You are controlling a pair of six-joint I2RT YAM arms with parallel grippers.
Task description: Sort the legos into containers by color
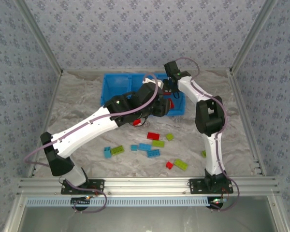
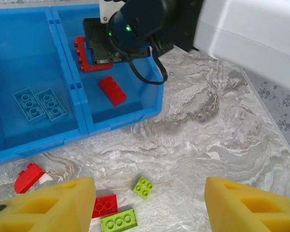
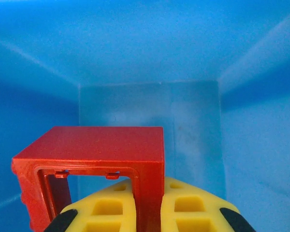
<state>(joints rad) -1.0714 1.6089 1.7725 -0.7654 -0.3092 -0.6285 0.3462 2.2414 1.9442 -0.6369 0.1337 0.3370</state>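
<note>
Here, my right claw (image 3: 150,208) is clamped shut on one side of the open red frame (image 3: 101,145). It holds the frame inside the right-hand compartment of the blue bin (image 2: 121,117), above a loose red brick (image 2: 112,90). Two light blue bricks (image 2: 38,104) lie in the next compartment. My left claw (image 2: 147,205) hangs open and empty over the marbled table (image 2: 208,125), where a green brick (image 2: 143,187) lies among other scattered bricks.

Five red legos (image 1: 153,136) show, counting the frame (image 3: 101,142); six light blue legos (image 1: 144,146); five lime green legos (image 1: 180,164); one bin (image 1: 115,84) with three compartments (image 2: 34,58).
</note>
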